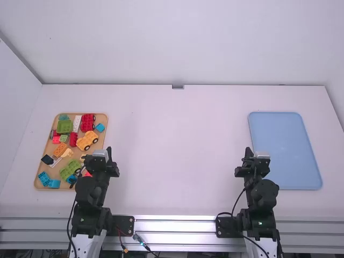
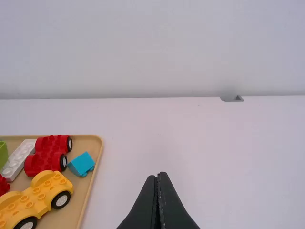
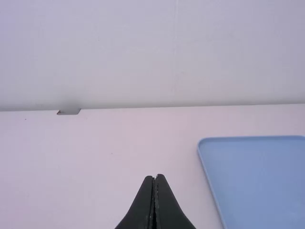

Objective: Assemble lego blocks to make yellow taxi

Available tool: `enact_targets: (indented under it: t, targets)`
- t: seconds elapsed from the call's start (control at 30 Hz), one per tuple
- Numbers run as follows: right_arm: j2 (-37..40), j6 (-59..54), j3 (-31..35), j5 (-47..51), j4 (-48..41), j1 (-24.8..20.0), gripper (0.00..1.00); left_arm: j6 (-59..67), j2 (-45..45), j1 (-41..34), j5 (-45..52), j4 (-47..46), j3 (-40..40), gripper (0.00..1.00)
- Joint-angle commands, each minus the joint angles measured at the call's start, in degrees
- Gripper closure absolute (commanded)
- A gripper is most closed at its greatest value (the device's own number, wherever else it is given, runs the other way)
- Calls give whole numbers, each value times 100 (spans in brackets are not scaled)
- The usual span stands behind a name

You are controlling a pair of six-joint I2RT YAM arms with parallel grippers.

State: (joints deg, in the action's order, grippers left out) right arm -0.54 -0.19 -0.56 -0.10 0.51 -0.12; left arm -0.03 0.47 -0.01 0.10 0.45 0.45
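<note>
Left black gripper [image 2: 158, 174], beside tan wooden-looking tray [image 2: 71, 210]: fingers closed, empty; lowering unopened could scatter crowded plastic blocks [image 1: 70, 169]. Right black gripper [image 3: 155, 176], well right of tray: closed, empty. Yellow plastic wheeled base [image 1: 87, 141], in tray's right half: could roll if nudged. Red plastic wheeled base [image 1: 87, 122], tray's far end: might snag fingers.

The high view looks forward and down on the desk [image 1: 177, 150] from well above. Both wrist views face the wall [image 1: 177, 43] from nearer and lower, sharing its notch [image 1: 177, 86]; the high view shares the wood tray [image 1: 102, 117] with the left, the blue tray [image 1: 285, 145] with the right.
</note>
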Motion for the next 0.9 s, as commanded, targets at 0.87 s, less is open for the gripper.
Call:
enact_targets:
  t: [0.87]
  targets:
    - [-1908,-195,-1678,-86,-413,33,74,518,2183,-57,-775,-464,1900,74]
